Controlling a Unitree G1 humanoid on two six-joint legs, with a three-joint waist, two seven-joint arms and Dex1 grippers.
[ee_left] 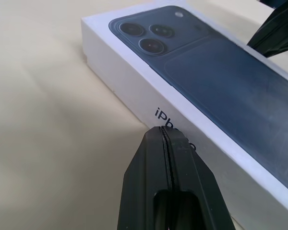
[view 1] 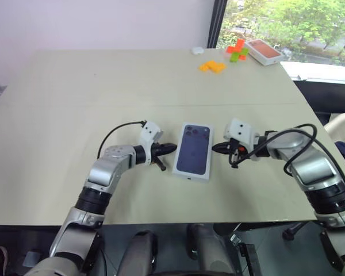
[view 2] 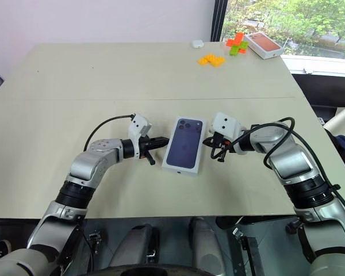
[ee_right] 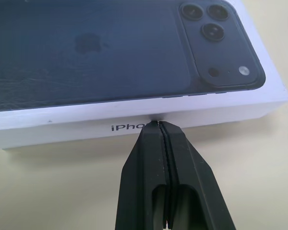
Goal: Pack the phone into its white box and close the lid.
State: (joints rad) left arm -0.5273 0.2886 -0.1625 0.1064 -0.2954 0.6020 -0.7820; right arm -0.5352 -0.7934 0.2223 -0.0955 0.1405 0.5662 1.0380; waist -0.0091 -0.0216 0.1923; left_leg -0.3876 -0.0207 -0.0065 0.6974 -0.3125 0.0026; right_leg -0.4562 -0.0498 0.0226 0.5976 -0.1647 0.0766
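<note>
Both grippers sit low over the near part of the beige table, one at each long side of the closed white box. On the robot's left, the left gripper has its two black fingers pressed flat together with nothing between them, and its tip rests against or just short of the box's side wall where the printed lettering runs (the left wrist view shows the tip at that lettering, though actual contact is hard to judge). Opposite it, the right gripper is likewise fully closed and empty, its tip just at the other long side wall, again at the printed word. Between them the box lies flat with the lid seated on it; the lid's top carries a dark navy picture of a phone back with a camera cluster at the far corner. Whether a phone is inside cannot be told. Well beyond, near the table's far right corner, lie some orange blocks, a red and green block cluster, a small white object and an orange-topped white box.
</note>
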